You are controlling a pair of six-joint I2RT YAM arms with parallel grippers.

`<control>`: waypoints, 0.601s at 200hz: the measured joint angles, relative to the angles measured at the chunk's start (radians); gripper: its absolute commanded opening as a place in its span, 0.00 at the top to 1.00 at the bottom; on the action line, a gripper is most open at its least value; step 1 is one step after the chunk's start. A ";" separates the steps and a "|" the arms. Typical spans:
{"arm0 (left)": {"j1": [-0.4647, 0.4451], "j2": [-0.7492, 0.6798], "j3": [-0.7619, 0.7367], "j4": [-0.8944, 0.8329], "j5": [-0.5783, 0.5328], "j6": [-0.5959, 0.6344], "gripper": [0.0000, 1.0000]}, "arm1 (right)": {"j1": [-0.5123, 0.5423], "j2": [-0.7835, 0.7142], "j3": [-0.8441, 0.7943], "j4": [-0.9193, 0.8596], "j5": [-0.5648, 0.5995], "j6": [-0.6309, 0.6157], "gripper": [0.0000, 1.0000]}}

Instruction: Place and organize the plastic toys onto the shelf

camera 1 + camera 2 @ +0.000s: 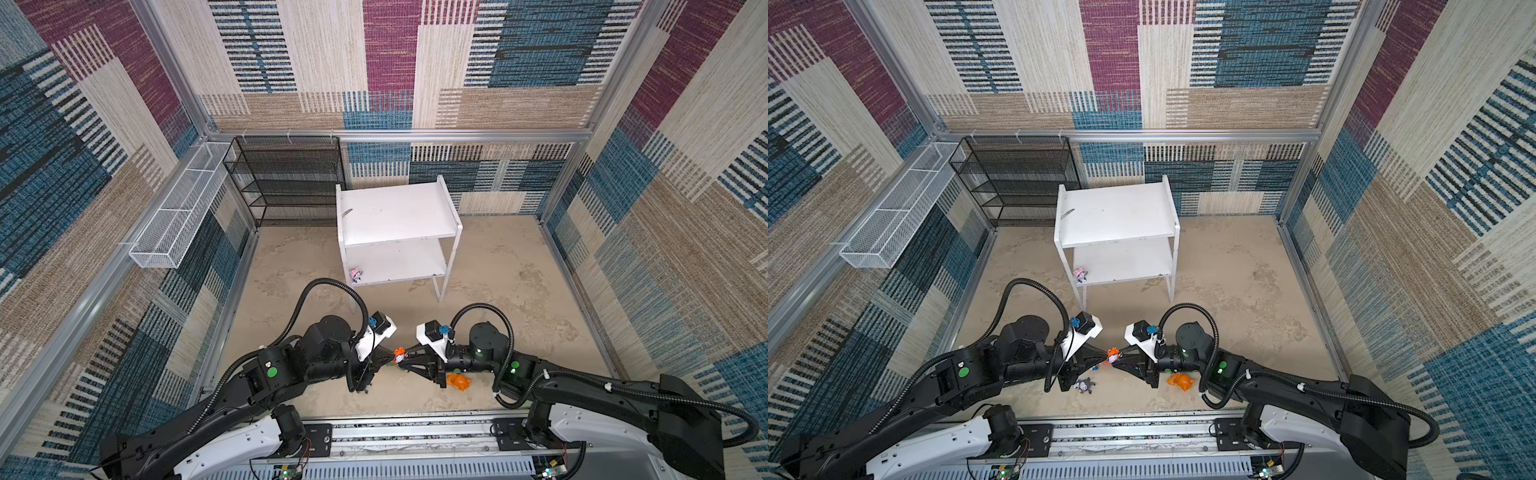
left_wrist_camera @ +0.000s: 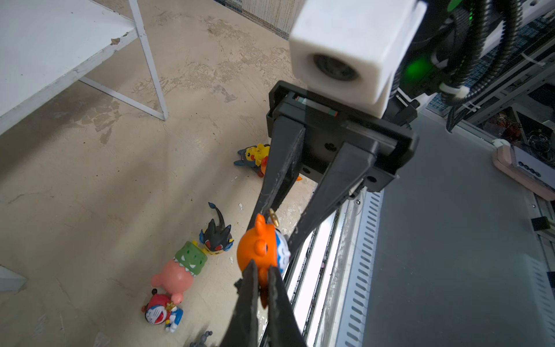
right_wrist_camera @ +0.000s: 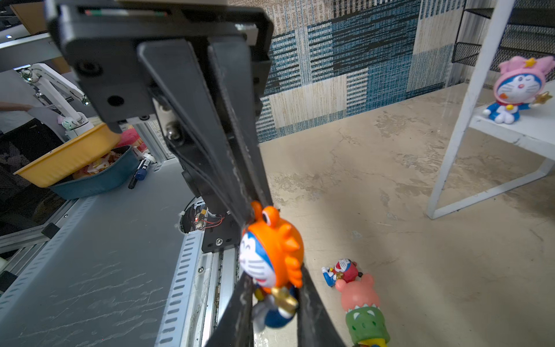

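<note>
Both tools grip the orange-hooded toy (image 1: pixel 400 354) in the air over the bench (image 1: pixel 498 291), the left tool (image 2: pixel 261 267) pinching its hood and the right tool (image 3: pixel 274 279) hugging its body, so hold your left pinch tight, open the right slowly, then carry it to the shelf (image 1: pixel 395 216).

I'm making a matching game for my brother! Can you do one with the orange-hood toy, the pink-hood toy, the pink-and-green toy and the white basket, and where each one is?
Things
1. orange-hood toy
2. pink-hood toy
3. pink-and-green toy
4. white basket

Places
A. lying on the floor
B. hung on the side wall
C. pinched between the left hand and the right hand
D. sitting on the lower board of the shelf

Pairs: 1-C, 2-D, 3-A, 4-B
</note>
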 measured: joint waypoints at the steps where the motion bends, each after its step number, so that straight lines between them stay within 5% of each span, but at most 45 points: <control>1: 0.000 0.000 0.000 0.000 0.000 0.000 1.00 | 0.000 0.000 0.000 0.000 0.000 0.000 0.82; 35: 0.000 0.000 0.001 0.000 0.003 0.001 1.00 | 0.002 0.000 0.000 -0.001 0.000 0.000 0.78; 90: 0.000 0.012 0.028 -0.032 0.029 0.051 1.00 | 0.006 -0.024 0.002 -0.006 -0.023 -0.028 0.27; 120: 0.000 0.005 0.038 -0.068 0.032 0.086 1.00 | 0.007 -0.029 0.023 -0.051 -0.054 -0.060 0.23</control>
